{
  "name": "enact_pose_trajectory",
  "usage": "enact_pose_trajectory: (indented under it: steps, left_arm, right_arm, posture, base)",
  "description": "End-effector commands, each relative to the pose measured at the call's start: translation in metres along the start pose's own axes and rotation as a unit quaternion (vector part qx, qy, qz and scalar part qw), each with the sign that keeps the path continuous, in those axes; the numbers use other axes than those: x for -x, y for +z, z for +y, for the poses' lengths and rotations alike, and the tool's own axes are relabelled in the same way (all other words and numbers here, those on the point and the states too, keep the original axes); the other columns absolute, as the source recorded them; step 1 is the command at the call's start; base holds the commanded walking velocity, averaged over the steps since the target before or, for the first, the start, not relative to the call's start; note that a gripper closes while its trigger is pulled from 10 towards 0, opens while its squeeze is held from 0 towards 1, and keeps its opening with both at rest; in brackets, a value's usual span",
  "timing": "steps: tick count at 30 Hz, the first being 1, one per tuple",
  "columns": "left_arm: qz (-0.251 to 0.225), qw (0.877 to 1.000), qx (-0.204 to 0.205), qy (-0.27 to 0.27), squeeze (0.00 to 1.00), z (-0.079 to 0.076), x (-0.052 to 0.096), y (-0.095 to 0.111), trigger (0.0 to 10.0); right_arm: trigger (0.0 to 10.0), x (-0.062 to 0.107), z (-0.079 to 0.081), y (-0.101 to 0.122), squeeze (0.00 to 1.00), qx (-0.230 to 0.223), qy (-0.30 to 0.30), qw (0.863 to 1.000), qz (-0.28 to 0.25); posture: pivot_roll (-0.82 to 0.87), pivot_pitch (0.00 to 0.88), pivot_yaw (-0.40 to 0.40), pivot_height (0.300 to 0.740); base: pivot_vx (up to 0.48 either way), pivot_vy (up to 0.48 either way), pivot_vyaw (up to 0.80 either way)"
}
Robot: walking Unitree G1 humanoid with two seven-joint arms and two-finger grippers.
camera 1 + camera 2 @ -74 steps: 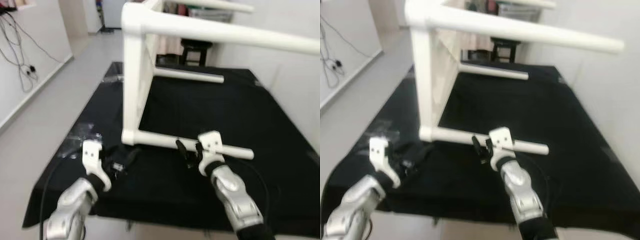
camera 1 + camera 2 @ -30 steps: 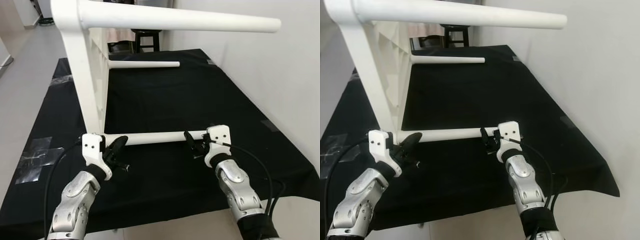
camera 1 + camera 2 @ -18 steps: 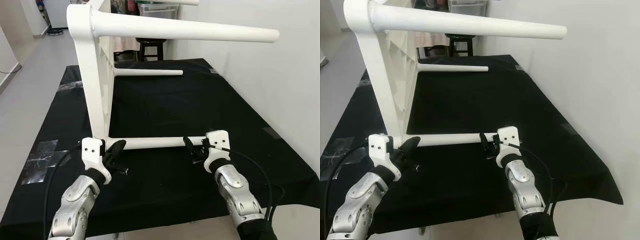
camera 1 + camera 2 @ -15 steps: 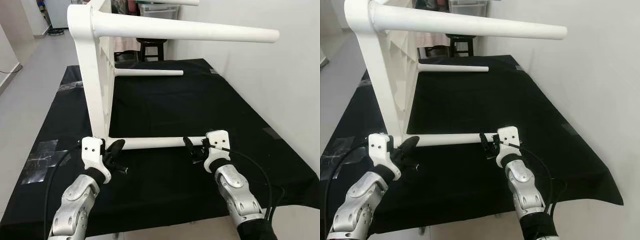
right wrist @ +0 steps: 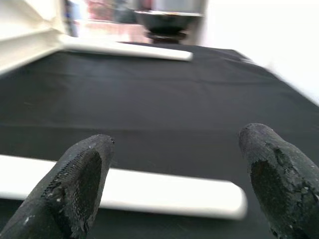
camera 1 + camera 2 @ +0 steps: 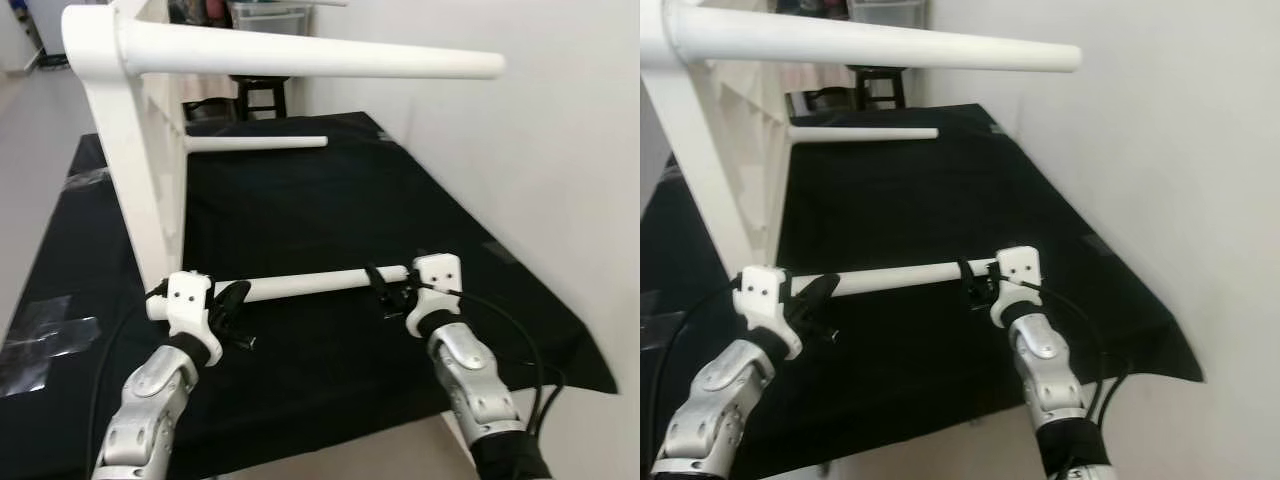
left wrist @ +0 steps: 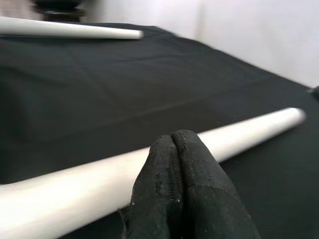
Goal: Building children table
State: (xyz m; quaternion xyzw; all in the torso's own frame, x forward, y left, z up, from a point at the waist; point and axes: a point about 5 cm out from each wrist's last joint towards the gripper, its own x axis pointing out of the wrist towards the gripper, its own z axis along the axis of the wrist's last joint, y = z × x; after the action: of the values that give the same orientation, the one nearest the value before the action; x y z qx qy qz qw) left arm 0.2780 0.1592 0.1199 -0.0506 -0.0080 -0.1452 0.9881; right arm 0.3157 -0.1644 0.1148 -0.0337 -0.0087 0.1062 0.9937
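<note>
The table (image 6: 150, 180) lies on its side on a black cloth (image 6: 330, 210), its top standing upright at my left and its legs running out to the right. Two legs rest on the cloth: the near leg (image 6: 320, 282) just ahead of me, the far leg (image 6: 255, 144) well beyond it. An upper leg (image 6: 320, 62) juts out overhead. My left gripper (image 6: 232, 305) sits at the root of the near leg, close to the top; its fingers (image 7: 177, 184) are pressed together with nothing between them, and the leg passes just behind their tips, so I cannot tell whether they touch it. My right gripper (image 6: 385, 292) is at the free end of the same leg; its fingers (image 5: 79, 179) are spread wide, the leg end lying across the gap beyond the tips, not yet gripped. I judge this placement deliberate: one gripper at each end of the leg gives control of both the joint and the lever end, suiting a check or tightening of the leg in its socket. The table on its side keeps the legs within my reach. A dark stool (image 6: 258, 95) stands beyond the far edge. The white wall (image 6: 560, 150) runs close along the right.
</note>
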Motion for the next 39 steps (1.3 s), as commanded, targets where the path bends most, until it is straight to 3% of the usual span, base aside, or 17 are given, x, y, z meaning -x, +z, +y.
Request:
enact_pose_trajectory:
  steps: [1, 11, 24, 27, 29, 31, 35, 37, 39]
  left_arm:
    - [0.006, 1.0, -0.01, 0.005, 0.0, 0.003, 0.001, -0.001, 10.0]
    - [0.006, 1.0, -0.016, -0.003, 0.0, 0.001, 0.002, -0.001, 10.0]
    - [0.034, 0.994, -0.099, -0.019, 0.0, -0.012, 0.004, -0.005, 10.0]
    - [0.041, 0.991, -0.125, -0.012, 0.0, -0.016, 0.007, -0.006, 10.0]
    - [0.043, 0.991, -0.126, -0.014, 0.0, -0.017, 0.007, -0.006, 10.0]
    - [0.043, 0.991, -0.126, -0.014, 0.0, -0.017, 0.007, -0.006, 10.0]
    - [0.044, 0.992, -0.119, -0.012, 0.0, -0.016, 0.006, -0.006, 10.0]
    - [0.044, 0.992, -0.119, -0.012, 0.0, -0.016, 0.006, -0.006, 10.0]
    - [0.04, 0.992, -0.12, -0.001, 0.0, -0.014, 0.007, -0.005, 10.0]
  right_arm:
    - [10.0, 0.0, 0.003, 0.002, 0.0, -0.001, 0.005, 1.0, -0.006]
    - [10.0, 0.001, 0.002, 0.0, 0.0, -0.005, 0.005, 1.0, 0.002]
    - [10.0, 0.004, 0.002, 0.001, 0.0, 0.001, 0.023, 1.0, 0.0]
    - [10.0, 0.007, -0.006, 0.009, 0.0, 0.067, 0.045, 0.997, -0.007]
    - [10.0, 0.013, -0.025, 0.027, 0.0, 0.128, 0.039, 0.991, -0.022]
    - [10.0, 0.013, -0.025, 0.027, 0.0, 0.128, 0.039, 0.991, -0.022]
    - [10.0, 0.025, -0.045, 0.059, 0.0, 0.202, 0.024, 0.978, -0.054]
    - [10.0, 0.025, -0.045, 0.059, 0.0, 0.202, 0.024, 0.978, -0.054]
    - [10.0, 0.046, -0.058, 0.1, 0.0, 0.267, -0.008, 0.956, -0.123]
  posture:
    - [-0.04, 0.005, -0.009, 0.74]
    - [-0.04, 0.014, -0.009, 0.74]
    - [-0.03, 0.027, -0.009, 0.74]
    - [-0.03, 0.033, -0.01, 0.74]
    - [-0.04, 0.04, -0.005, 0.74]
    - [-0.04, 0.04, -0.005, 0.74]
    - [-0.06, 0.047, -0.003, 0.74]
    - [-0.06, 0.047, -0.003, 0.74]
    - [-0.06, 0.054, -0.002, 0.74]
  base:
    - [0.255, 0.0, 0.0]
    - [0.205, 0.0, 0.0]
    - [0.0, 0.0, 0.0]
    - [0.0, 0.0, 0.0]
    - [0.0, 0.0, 0.0]
    - [0.0, 0.0, 0.0]
    - [0.0, 0.0, 0.0]
    - [0.0, 0.0, 0.0]
    - [0.0, 0.0, 0.0]
